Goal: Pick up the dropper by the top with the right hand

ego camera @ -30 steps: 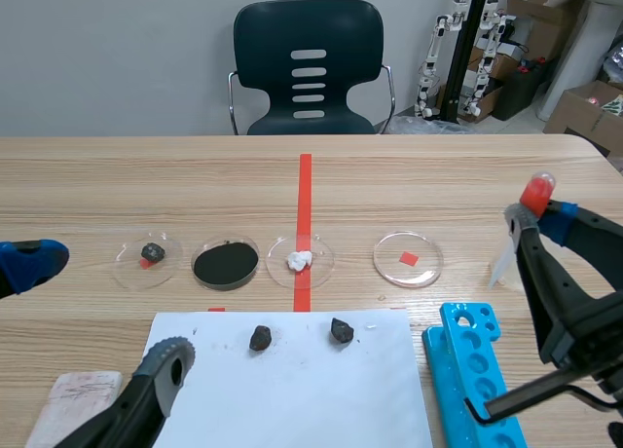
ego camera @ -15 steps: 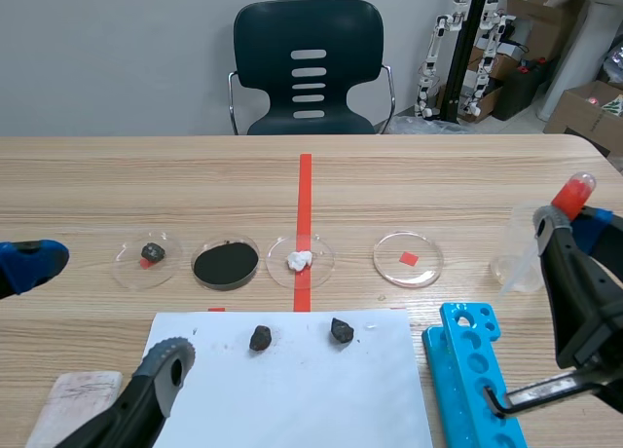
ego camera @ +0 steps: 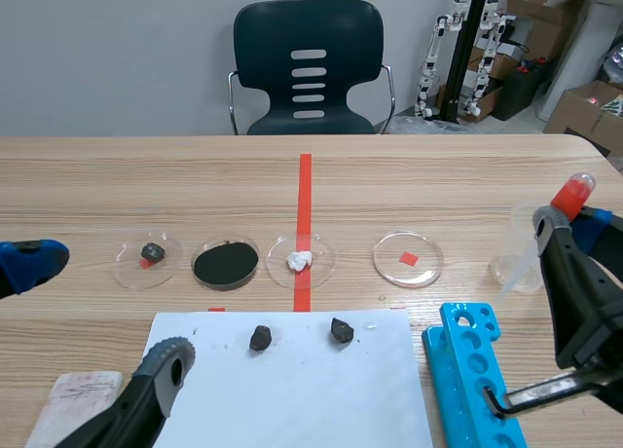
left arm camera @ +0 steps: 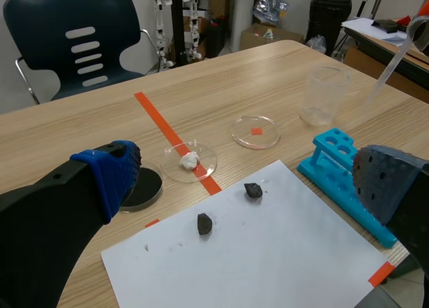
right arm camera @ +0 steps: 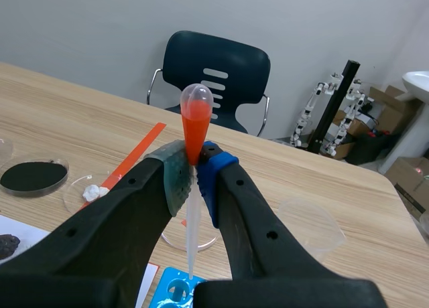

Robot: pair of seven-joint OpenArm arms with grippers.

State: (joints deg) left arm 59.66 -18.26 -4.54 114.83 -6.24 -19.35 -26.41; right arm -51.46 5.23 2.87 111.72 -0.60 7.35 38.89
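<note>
The dropper has a red bulb and a clear thin stem. My right gripper is shut on it just under the bulb, holding it tilted above the table's right side, its tip near a clear beaker. In the right wrist view the dropper stands between the pads, bulb above them, stem hanging below. The left wrist view shows the dropper at the upper right edge, right of the beaker. My left gripper is open, low at the near left over the table.
Several petri dishes lie in a row: dark rock, black powder, white lump, red chip. White paper bears two dark rocks. A blue tube rack lies under the right arm. A pinkish pad is near left.
Over the last second my right gripper carried the dropper to the right, uncovering the beaker. Since half a second ago it has stayed still. The left arm has not moved.
</note>
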